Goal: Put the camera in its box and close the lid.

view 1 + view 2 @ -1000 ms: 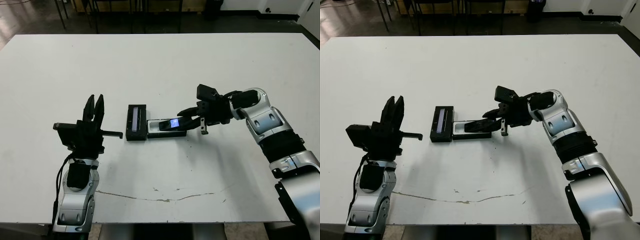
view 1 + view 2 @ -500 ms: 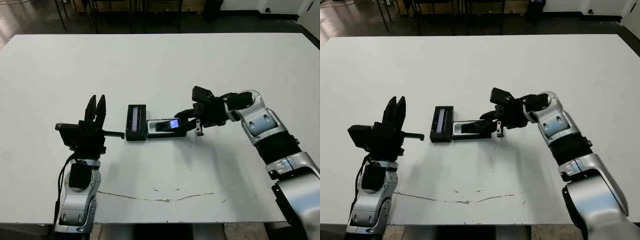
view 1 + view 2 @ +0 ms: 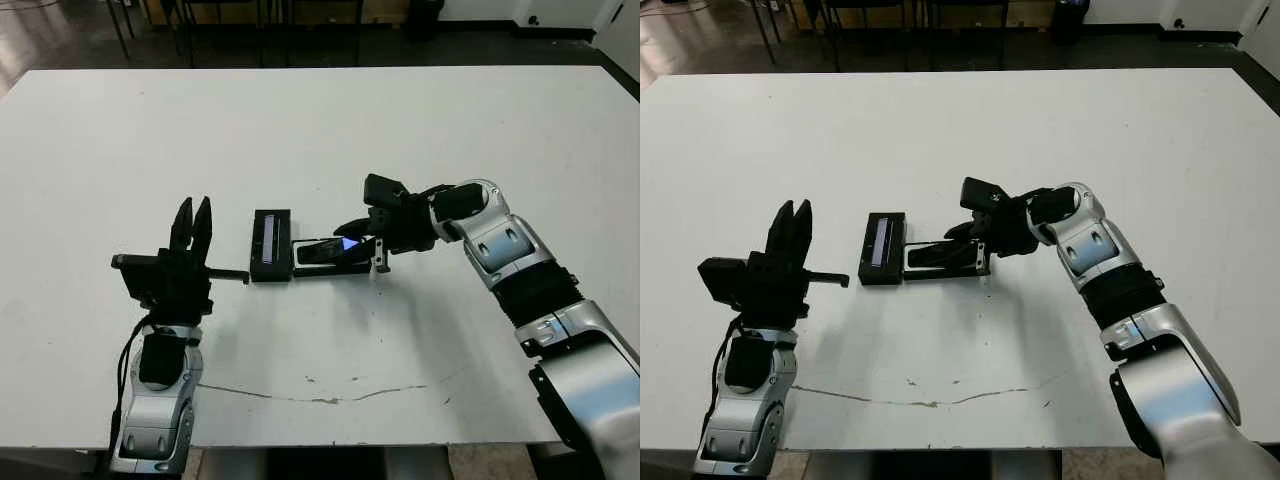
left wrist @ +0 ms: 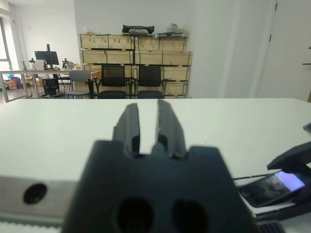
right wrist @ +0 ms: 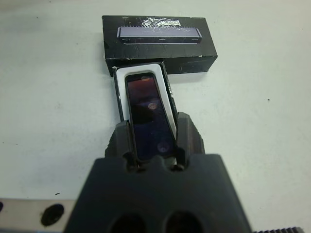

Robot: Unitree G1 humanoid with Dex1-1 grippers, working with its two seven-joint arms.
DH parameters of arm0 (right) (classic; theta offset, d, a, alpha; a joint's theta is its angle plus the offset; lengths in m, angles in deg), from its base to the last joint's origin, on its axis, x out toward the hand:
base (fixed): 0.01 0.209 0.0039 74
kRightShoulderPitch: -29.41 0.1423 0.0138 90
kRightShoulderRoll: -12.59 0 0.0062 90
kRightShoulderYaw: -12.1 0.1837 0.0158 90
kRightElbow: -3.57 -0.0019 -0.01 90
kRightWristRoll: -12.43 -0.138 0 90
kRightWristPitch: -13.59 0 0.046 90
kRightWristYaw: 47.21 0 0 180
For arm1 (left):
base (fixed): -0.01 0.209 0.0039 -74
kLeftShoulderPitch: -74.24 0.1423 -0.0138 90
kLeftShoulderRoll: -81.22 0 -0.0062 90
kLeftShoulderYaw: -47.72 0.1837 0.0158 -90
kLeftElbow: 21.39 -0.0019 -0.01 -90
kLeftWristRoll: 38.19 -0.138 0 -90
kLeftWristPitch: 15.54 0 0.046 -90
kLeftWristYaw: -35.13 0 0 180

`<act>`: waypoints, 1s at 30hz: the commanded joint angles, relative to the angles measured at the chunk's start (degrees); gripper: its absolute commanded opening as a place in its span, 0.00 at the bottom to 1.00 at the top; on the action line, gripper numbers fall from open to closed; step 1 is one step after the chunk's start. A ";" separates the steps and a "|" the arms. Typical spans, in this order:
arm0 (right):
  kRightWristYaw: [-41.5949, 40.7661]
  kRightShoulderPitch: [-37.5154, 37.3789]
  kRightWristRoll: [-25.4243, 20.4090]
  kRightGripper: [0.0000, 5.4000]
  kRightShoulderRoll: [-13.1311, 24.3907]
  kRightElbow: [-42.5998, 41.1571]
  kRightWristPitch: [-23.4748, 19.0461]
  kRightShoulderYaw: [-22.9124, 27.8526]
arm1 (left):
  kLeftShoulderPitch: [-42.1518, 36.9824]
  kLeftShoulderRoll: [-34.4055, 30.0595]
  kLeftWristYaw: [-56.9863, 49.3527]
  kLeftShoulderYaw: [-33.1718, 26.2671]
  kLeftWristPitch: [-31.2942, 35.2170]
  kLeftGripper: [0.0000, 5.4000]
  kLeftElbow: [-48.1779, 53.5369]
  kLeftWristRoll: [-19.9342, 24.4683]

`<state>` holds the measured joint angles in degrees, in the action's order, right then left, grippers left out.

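The box's white-lined tray [image 5: 118,92] lies mid-table with its lid [image 5: 158,43] lying crosswise at its left end, pale stripe up. The camera [image 5: 148,114], slim and black with a glossy face, rests tilted in the tray, its near end raised. My right gripper [image 5: 149,133] is shut on that end, one finger [image 5: 121,141] on each long side. From the head, the camera [image 3: 335,250] sits just right of the lid [image 3: 271,243]. My left gripper [image 3: 192,222] hovers left of the box, pointing forward, fingers [image 4: 129,126] close together and holding nothing.
The white table [image 3: 400,130] has a thin scratch line [image 3: 320,390] near its front edge. Chairs [image 4: 131,80] and stacked crates [image 4: 136,48] stand beyond the far edge. Bare tabletop surrounds the box.
My right gripper has moved left with the camera, sliding it further over the tray toward the lid. The left arm has stayed where it was.
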<state>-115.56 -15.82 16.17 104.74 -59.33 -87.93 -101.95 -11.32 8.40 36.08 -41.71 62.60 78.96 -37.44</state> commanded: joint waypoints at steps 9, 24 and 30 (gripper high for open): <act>-2.10 0.77 0.18 0.27 1.87 1.63 5.63 0.41 | 0.92 -0.24 -0.06 -0.16 0.30 0.00 -0.67 0.01; 6.18 -1.68 -0.67 0.88 7.17 -8.21 8.66 7.88 | 0.79 -0.08 0.05 0.10 0.23 0.00 -0.81 -0.10; 16.09 -8.79 -9.24 1.00 3.27 -15.66 2.40 16.52 | 1.09 0.00 -0.22 0.23 0.62 0.00 -0.34 -0.34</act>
<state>-102.05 -21.34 7.81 109.25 -72.98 -83.27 -86.62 -11.19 8.52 36.07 -41.44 62.30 78.85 -37.62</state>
